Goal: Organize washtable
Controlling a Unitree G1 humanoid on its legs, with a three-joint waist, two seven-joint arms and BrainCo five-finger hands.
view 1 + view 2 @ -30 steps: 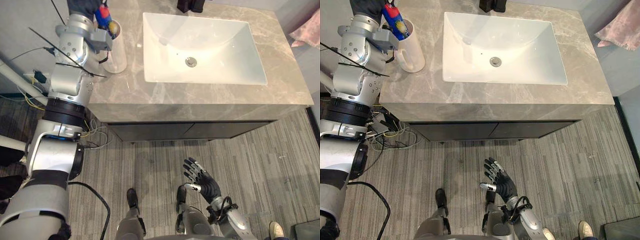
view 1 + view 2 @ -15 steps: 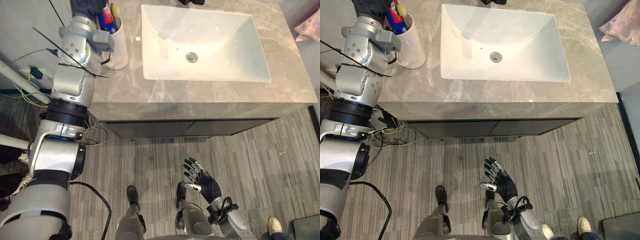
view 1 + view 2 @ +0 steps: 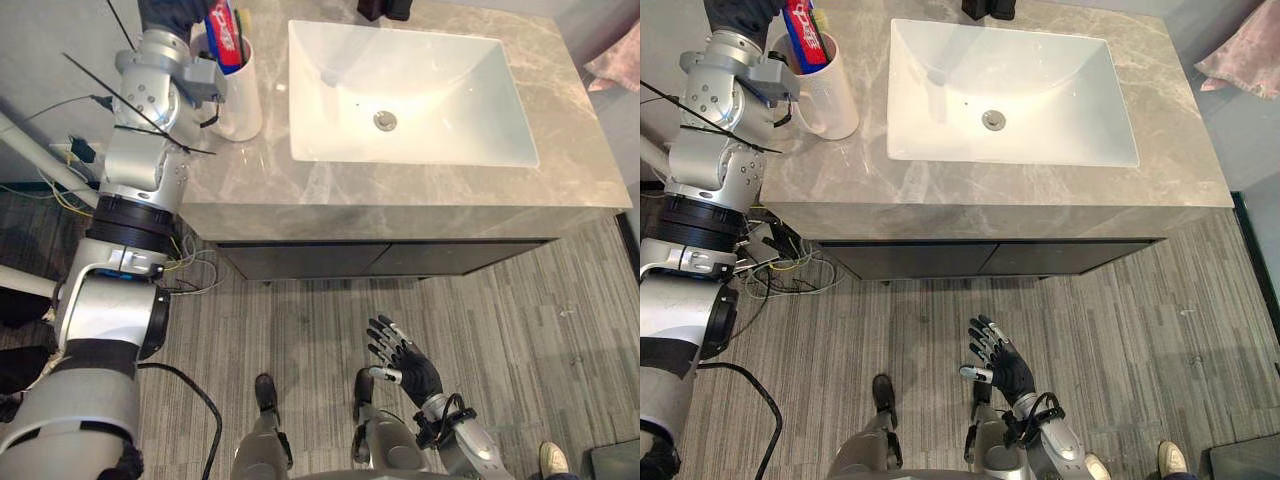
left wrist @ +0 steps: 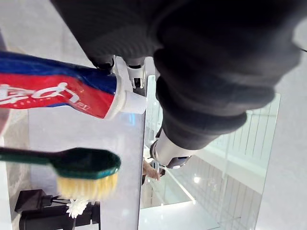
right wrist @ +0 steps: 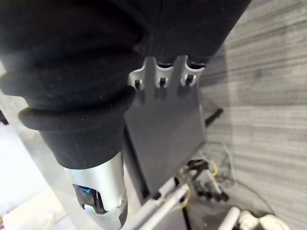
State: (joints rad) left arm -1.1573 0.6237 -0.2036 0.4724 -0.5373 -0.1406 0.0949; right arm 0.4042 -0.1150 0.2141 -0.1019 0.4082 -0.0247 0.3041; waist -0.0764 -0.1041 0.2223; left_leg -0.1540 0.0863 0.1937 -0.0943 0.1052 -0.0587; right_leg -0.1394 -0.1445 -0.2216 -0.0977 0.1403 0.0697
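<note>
Standing in the white cup (image 3: 243, 105) at the washtable's (image 3: 400, 195) far left, the red-and-blue toothpaste tube (image 3: 225, 40) looked light, soft and slick, probably best pinched near its stiff white cap. The left hand (image 3: 170, 12) was open and not gripping it. The right hand (image 3: 408, 362) was low down, spread open and empty.

The grey marble washtable (image 3: 400, 190) carries a white rectangular sink (image 3: 460, 120) sunk into its top, a white cup (image 3: 240, 100) standing near its rear left corner, and a dark object (image 3: 383, 9) at the back edge
</note>
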